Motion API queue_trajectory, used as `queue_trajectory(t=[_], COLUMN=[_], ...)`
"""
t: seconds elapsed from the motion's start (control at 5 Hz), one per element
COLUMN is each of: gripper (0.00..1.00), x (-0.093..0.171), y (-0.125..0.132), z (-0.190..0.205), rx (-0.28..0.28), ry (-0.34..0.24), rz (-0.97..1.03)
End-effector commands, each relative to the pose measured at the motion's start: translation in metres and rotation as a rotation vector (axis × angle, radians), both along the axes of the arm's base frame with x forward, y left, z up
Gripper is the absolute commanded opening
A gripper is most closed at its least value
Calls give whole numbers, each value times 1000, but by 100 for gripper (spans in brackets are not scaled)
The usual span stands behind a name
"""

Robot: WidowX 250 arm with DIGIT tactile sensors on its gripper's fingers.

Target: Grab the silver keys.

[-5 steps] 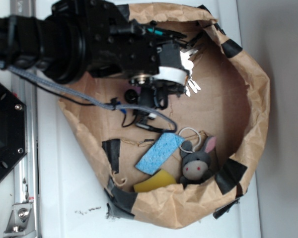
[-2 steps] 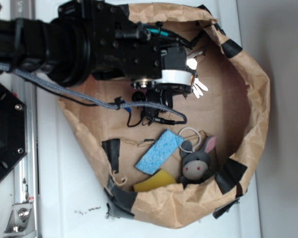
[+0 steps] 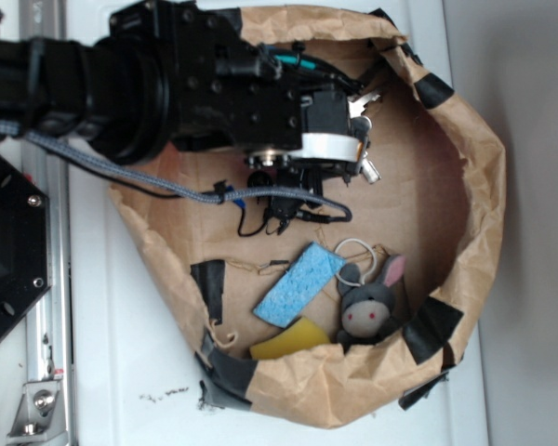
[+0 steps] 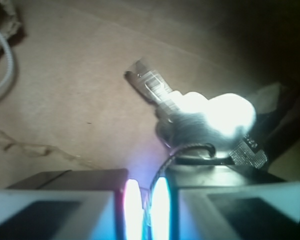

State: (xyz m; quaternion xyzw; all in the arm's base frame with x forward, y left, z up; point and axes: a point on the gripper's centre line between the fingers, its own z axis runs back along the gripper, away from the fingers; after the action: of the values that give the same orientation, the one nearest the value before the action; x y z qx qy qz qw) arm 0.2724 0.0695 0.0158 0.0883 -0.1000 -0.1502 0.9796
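Note:
The silver keys (image 4: 205, 117) hang just past my fingertips in the wrist view, shiny and overexposed, with one toothed blade pointing up and left. Their thin wire ring runs down into the narrow slit between my jaws. My gripper (image 4: 146, 190) is shut on that ring. In the exterior view the keys (image 3: 366, 170) stick out beside the white-banded gripper (image 3: 355, 139) over the upper part of the brown paper bag's floor (image 3: 418, 186). More key blades (image 3: 361, 100) show above the gripper.
The bag's crumpled rim (image 3: 488, 186) with black tape patches surrounds the work area. A blue sponge (image 3: 298, 286), a yellow sponge (image 3: 288, 340) and a grey plush donkey keychain (image 3: 370, 302) with a white ring lie at the bag's lower side. Black cables (image 3: 288, 209) trail below the wrist.
The arm has shifted slightly to the right, and the keys have moved with it, swinging a little beside the gripper.

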Motion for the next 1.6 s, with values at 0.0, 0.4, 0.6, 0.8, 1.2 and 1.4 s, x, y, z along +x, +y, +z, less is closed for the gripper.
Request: queue_trajectory(t=[0.0, 0.4, 0.6, 0.8, 1.2, 1.4], gripper=[0, 0, 0, 0, 0, 0], x=[-4, -21, -15, -13, -19, -16], y=[-5, -43, -42, -39, -43, -44], z=[63, 163, 160, 151, 149, 143], rx=[-110, -360, -337, -330, -355, -364], ry=[69, 77, 96, 100, 113, 102], rz=[34, 11, 56, 91, 111, 128])
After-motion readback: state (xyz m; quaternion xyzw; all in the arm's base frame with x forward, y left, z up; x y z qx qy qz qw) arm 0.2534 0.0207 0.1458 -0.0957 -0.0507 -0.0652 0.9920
